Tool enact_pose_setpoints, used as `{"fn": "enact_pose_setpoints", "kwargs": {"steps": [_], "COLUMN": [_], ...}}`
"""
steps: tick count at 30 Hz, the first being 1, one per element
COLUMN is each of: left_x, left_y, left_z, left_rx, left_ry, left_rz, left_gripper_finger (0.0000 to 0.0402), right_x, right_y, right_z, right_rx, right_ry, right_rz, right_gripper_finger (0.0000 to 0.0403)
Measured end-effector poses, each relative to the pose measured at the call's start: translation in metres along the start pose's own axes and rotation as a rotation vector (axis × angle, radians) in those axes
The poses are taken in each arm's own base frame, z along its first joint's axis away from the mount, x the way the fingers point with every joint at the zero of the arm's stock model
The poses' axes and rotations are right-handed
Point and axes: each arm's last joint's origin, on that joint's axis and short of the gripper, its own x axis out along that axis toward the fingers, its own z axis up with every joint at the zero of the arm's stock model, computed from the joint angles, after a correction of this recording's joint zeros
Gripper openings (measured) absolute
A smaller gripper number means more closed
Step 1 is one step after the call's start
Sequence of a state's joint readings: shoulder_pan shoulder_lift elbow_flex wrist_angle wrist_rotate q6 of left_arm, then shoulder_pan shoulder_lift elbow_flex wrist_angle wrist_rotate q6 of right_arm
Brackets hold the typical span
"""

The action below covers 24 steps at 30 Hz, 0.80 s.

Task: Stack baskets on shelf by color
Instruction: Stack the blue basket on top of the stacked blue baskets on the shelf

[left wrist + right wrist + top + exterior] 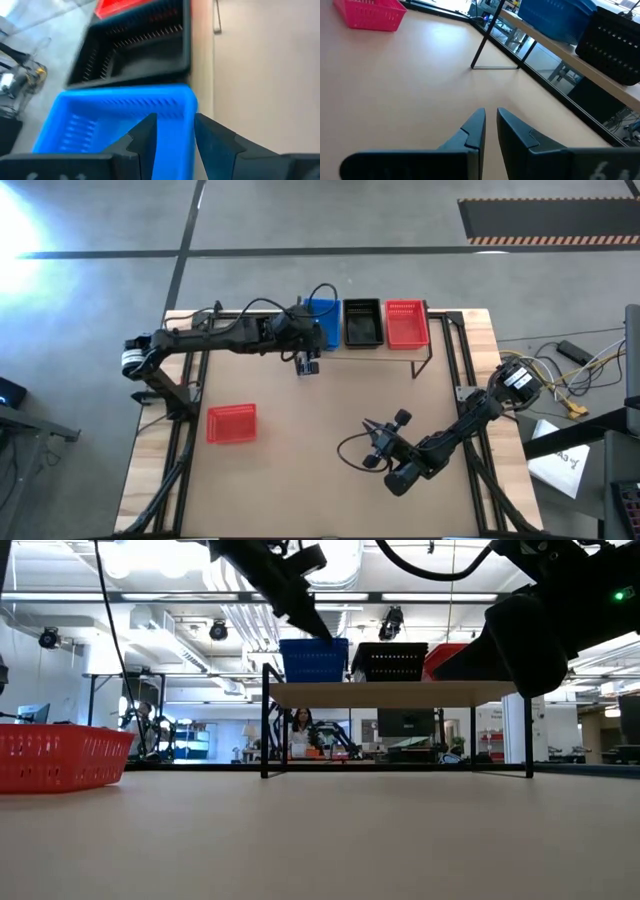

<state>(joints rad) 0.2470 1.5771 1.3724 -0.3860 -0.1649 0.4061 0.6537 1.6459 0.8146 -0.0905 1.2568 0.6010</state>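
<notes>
Left hand (309,366) hangs just off the near edge of the shelf (440,320) in the high view, its fingers at the blue basket's near rim; the blue basket (326,320) sits on the shelf immediately beyond it, with the black basket (362,322) and a red basket (406,323) in a row farther along. The right hand (373,429) waits well apart over the surface (300,470), fingers nearly together and empty. A second red basket (231,423) lies alone on the surface, well back from the left hand and to its side

From the low view the left hand comes down from above to the blue basket's (314,659) upper corner; whether it touches I cannot tell. The loose red basket (60,756) rests flat on the surface

The left wrist view shows the fingers (145,137) straddling the blue basket's (100,120) near rim, one inside, one outside

The right wrist view shows the loose red basket (370,14) far ahead of that hand (490,127)

These baskets look like light, thin plastic mesh: stiff enough to lift by one wall, though likely to flex and tip. Pinching the middle of a long rim seems the best hold
</notes>
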Motion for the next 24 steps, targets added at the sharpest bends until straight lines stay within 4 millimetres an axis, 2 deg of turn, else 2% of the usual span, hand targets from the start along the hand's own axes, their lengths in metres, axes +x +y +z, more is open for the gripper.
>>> {"fn": "enact_pose_setpoints", "kwargs": {"steps": [5,11,18,24], "left_x": [0.011,0.011,-0.014,-0.041], "left_y": [-0.002,-0.001,-0.001,-0.003], "left_z": [0.0,0.006,0.026,0.021], "left_rx": [0.001,-0.001,0.0,0.006], "left_ry": [0.003,-0.013,-0.114,-0.012], "left_rz": [-0.007,-0.004,0.006,0.035], "left_gripper_finger": [0.0115,0.0115,0.0115,0.0115], "right_x": [0.0,0.0,0.0,0.0], "right_y": [0.0,0.0,0.0,0.0], "right_z": [0.0,-0.001,-0.001,-0.001], "right_rx": [0.001,0.007,0.006,0.006], "right_ry": [0.0,0.001,0.003,0.005], "right_rz": [0.0,0.0,0.003,0.006], "right_gripper_finger": [0.0038,0.0038,0.0038,0.0038]}}
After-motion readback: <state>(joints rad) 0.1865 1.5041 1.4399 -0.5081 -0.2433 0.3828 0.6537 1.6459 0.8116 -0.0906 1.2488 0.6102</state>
